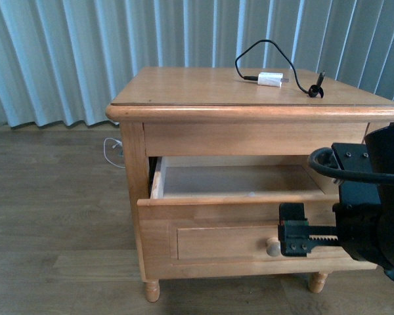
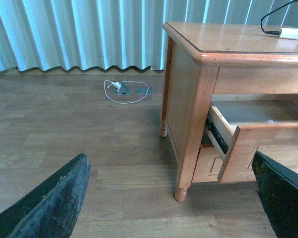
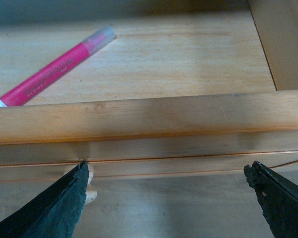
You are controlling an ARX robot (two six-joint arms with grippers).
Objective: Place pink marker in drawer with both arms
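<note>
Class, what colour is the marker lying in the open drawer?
Bright pink marker, pale end; clearest in right wrist view.

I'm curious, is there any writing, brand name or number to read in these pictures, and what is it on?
No text here can be quoted.
Pink marker, lying in the open drawer: faint dark marks along its barrel, perhaps print, too blurred to read.
White charger plug on the nightstand: too small to show any lettering.
Nothing else shows words, numbers or signs.
</note>
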